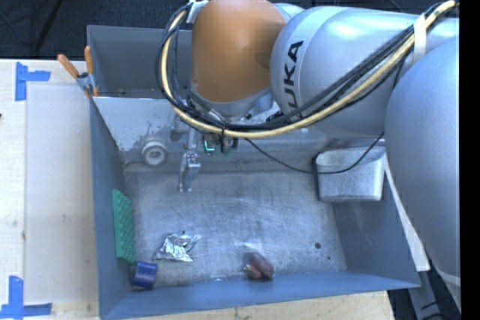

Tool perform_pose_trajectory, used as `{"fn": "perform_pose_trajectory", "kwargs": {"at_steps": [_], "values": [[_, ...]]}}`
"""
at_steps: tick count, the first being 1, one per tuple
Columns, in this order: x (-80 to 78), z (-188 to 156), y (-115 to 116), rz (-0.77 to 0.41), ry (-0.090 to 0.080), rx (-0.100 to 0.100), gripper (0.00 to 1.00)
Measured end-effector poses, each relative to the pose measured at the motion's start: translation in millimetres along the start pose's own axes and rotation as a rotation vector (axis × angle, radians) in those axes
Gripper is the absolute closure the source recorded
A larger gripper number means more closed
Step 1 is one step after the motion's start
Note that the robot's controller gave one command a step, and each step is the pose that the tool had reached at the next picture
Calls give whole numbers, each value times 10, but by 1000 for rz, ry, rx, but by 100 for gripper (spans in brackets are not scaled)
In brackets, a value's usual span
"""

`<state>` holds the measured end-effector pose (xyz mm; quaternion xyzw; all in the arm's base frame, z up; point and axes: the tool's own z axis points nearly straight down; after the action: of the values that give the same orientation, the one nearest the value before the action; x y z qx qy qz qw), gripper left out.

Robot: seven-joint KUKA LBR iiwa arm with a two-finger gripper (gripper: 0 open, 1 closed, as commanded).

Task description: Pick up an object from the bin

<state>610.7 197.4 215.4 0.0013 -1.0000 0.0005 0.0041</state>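
My end effector (pixel 189 174) hung just beside the white roll (pixel 155 154) — open or closed, I could not tell. Centring over one object before descending seemed advisable.

The grey metal bin (pixel 247 210) has a scuffed, mostly bare floor. A small white ring (pixel 154 154), perhaps a roll of tape, lies in its far left corner. A green ridged strip (pixel 123 225) lies along the foot of the left wall. Just past its near end sits a blue cap-like cylinder (pixel 144 274), and a crumpled piece of foil (pixel 178 247) lies beside that, to the right. A small reddish-brown lump (pixel 259 266) rests by the near wall, well apart from the foil
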Motion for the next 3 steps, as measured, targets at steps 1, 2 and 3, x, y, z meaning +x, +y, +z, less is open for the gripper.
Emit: {"fn": "perform_pose_trajectory", "kwargs": {"at_steps": [1,2,3], "values": [[476,1216,-154,0,2,1,0],[1073,1457,-149,-42,-12,-3,0],[1107,1420,4,-63,-7,0,0]]}}
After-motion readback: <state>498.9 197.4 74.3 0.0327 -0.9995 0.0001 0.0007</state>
